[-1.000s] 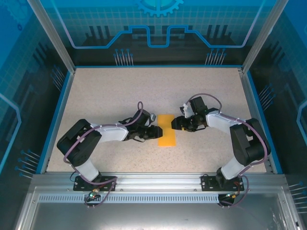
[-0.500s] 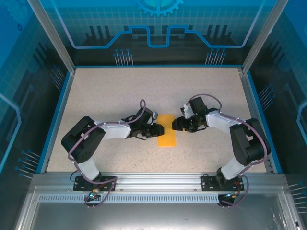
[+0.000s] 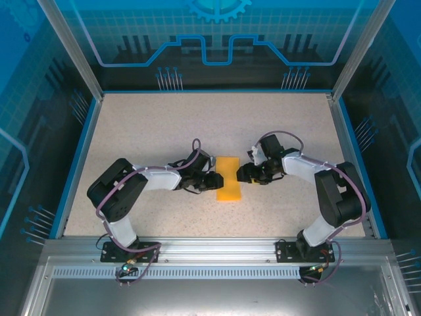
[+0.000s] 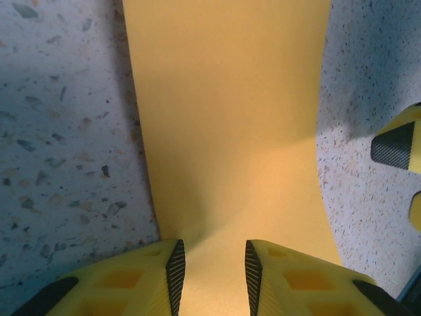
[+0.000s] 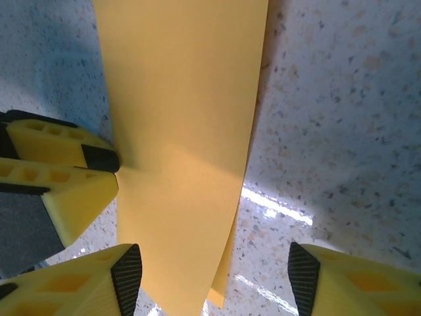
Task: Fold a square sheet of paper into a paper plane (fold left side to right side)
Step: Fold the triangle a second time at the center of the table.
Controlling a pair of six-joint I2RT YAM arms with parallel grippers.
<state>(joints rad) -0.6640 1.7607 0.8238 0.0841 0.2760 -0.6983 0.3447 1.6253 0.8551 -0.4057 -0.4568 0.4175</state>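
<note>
Where the two arms meet near the middle of the speckled table [image 3: 151, 131], the orange-yellow sheet of paper [image 3: 228, 178] lies folded in half as a narrow rectangle. The left gripper [image 4: 214, 263] is at the sheet's left edge. Its fingers are only a little apart, and both tips are over the paper. The right gripper [image 5: 214, 276] is at the right edge with its fingers wide apart, one tip by the paper and the other over bare table.
</note>
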